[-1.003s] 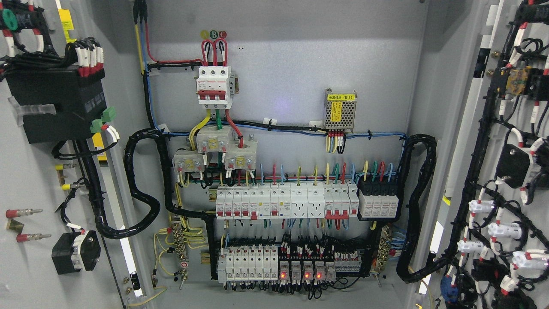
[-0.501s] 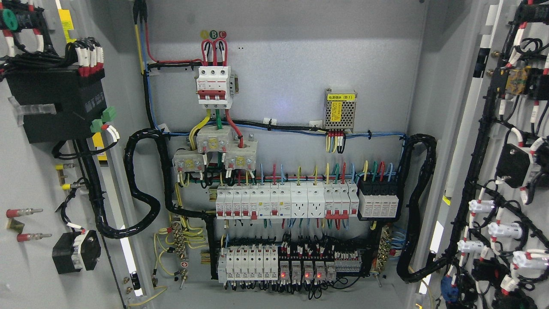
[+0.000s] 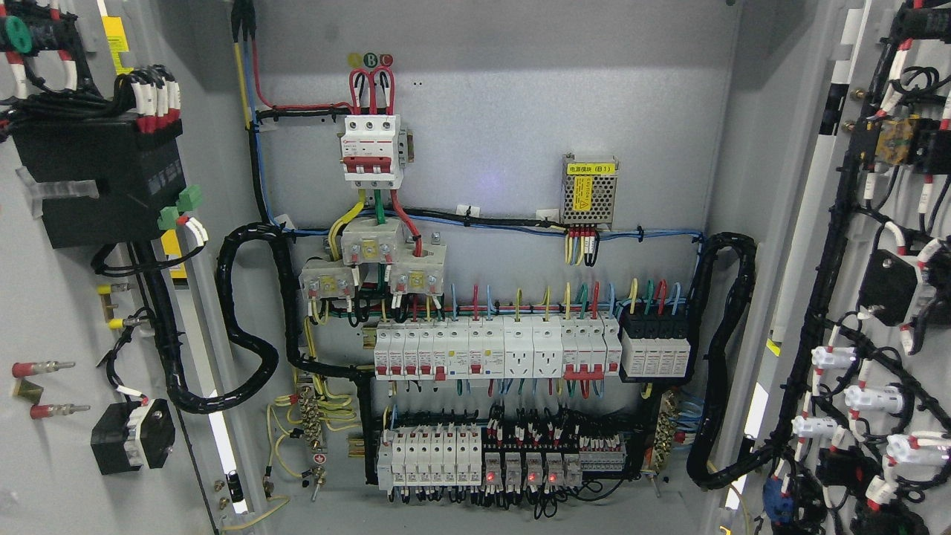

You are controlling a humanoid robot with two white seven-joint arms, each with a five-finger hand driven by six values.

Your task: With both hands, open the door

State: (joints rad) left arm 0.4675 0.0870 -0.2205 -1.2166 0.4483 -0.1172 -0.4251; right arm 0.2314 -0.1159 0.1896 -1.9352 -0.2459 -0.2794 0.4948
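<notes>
Hands are out of frame, so their state cannot be told. Both grey sheet-metal doors stand swung wide: the left door (image 3: 44,297) fills the picture's left edge, carrying a boxy black module (image 3: 96,186), and the right door (image 3: 825,223) fills the right edge, strung with looping black cable. Between them the cabinet's flat back panel (image 3: 505,111) holds rows of blocky white plastic breakers (image 3: 490,349) and a ribbed black hose (image 3: 245,327).

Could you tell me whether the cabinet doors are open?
Open: left door and right door swung aside, breakers exposed.
</notes>
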